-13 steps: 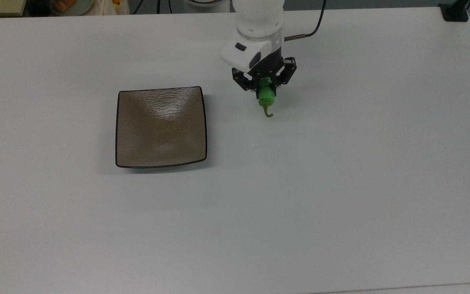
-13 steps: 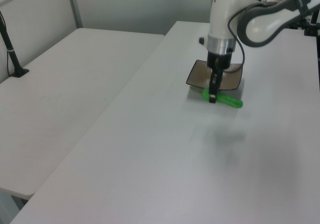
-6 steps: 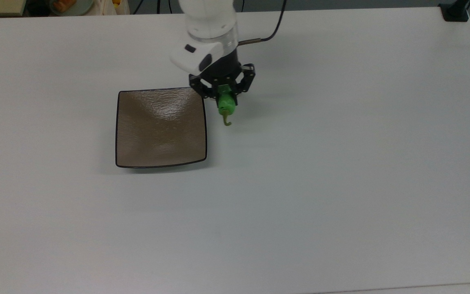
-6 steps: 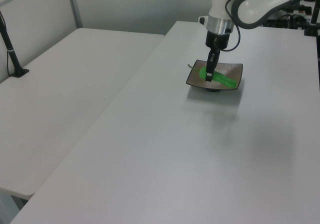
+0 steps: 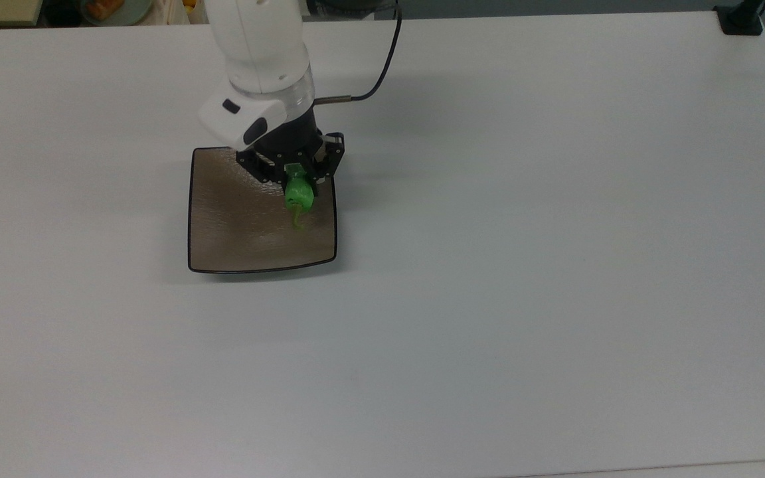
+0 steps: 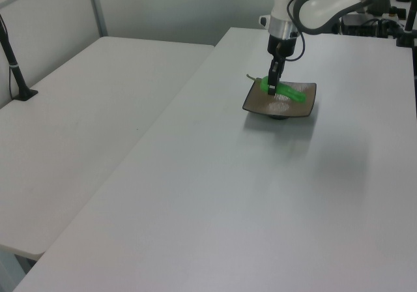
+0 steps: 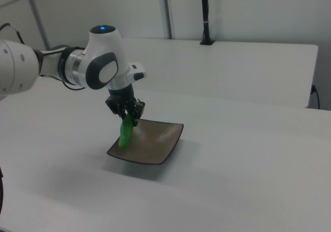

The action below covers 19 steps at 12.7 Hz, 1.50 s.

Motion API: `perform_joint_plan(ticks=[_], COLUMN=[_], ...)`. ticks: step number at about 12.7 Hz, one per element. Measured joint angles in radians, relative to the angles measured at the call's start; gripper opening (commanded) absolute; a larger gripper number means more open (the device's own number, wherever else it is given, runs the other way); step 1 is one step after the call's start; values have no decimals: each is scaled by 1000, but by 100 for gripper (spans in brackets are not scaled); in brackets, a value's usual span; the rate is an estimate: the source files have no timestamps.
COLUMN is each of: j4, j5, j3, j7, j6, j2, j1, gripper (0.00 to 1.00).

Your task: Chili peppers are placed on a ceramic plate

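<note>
While the gripper (image 5: 297,178) is clamped on the chili pepper (image 5: 299,194), we're at the placing step: pepper hangs over the ceramic plate (image 5: 236,226), toward the top view's right half (stem end pointing down-frame). Next move, as I judge it: lower a bit, then release. Arm reaches in from the top view's upper edge, wrist roughly vertical, fingers pointing down at the plate
</note>
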Motion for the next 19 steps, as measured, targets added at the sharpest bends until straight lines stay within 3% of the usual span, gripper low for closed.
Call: perform_joint_plan(ticks=[9,11,13,19], j4=[56,63,72,86], j5=[-6,-5,-6,-6], j3=[-1,0,3,5], j7=[1,90,172,197], j6=[72,63,-13,-372], j2=[42,38,19,-123], j1=[-5,-4,2,17], gripper=[100,100,100,100])
